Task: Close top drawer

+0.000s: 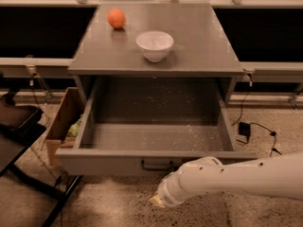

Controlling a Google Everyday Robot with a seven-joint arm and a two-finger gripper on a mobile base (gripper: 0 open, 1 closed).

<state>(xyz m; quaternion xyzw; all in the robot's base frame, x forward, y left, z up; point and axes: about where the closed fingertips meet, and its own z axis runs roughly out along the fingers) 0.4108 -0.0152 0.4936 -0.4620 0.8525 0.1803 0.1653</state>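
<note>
The top drawer [156, 138] of the grey cabinet stands pulled far out and holds nothing; its grey floor has pale specks. Its front panel [104, 162] faces me, with a black bar handle [155, 165] at centre. My white arm [246, 176] comes in from the right, low in front of the drawer. The gripper [158, 201] at its end is below and just right of the handle, near the floor, against the front panel.
An orange [116, 18] and a white bowl [155, 45] sit on the cabinet top [199, 41]. A cardboard box [64, 122] stands left of the drawer. A black stand [19, 126] is at far left. Cables [258, 129] lie on the floor at right.
</note>
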